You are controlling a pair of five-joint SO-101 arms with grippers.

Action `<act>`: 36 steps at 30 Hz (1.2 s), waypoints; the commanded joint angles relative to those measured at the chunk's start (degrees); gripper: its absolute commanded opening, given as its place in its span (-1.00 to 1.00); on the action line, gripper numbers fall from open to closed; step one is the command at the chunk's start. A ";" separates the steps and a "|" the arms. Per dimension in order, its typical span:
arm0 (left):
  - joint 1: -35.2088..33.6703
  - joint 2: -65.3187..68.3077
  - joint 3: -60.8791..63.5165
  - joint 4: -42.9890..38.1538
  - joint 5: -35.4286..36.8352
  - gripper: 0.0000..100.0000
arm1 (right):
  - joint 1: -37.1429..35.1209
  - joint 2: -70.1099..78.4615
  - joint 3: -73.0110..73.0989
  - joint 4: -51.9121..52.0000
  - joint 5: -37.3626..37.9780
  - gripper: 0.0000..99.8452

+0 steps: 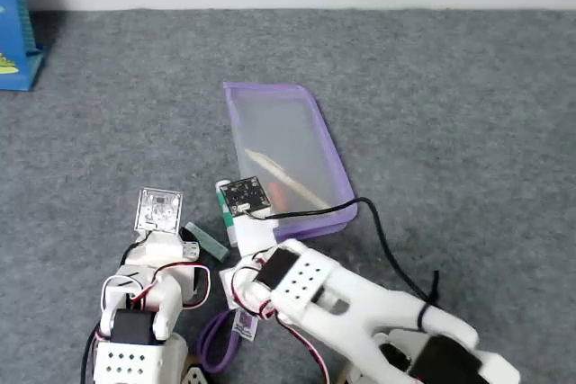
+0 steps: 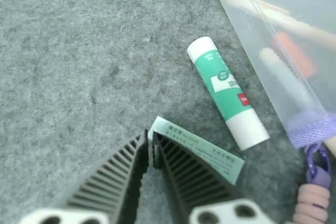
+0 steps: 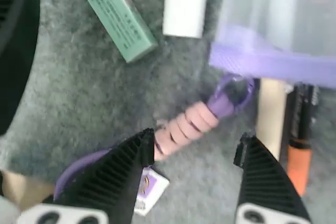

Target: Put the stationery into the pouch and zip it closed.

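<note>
On the grey felt bench (image 1: 450,87) the translucent plastic pouch with purple edging (image 1: 279,132) holds pencils, so loading looks half done. The right claw (image 3: 197,140) hangs wide open and empty; the left claw (image 2: 150,142) is nearly closed, gripping nothing visible. The white-and-green glue stick (image 2: 226,90) and flat green block (image 2: 202,150) lie outside, near the pink coiled strap (image 3: 184,124); next, the left claw must open and straddle the block

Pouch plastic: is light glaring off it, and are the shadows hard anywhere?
High view: the pouch looks frosted, without glare spots, under even light. Left wrist view: the glue stick throws only a faint, soft shadow on the grey mat. Right wrist view: no hard shadow beside the green box either.
</note>
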 commanded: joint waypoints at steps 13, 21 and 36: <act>-0.26 -0.70 -0.40 0.26 -0.44 -0.97 | 0.13 6.37 -3.25 -2.07 -0.44 -0.85; -0.26 -0.70 -0.40 0.26 -0.44 -0.97 | 0.13 2.42 -3.34 6.37 -0.09 -0.99; -0.26 -0.70 -0.40 0.26 -0.44 -0.97 | 11.56 -29.41 -3.16 19.82 29.19 -0.98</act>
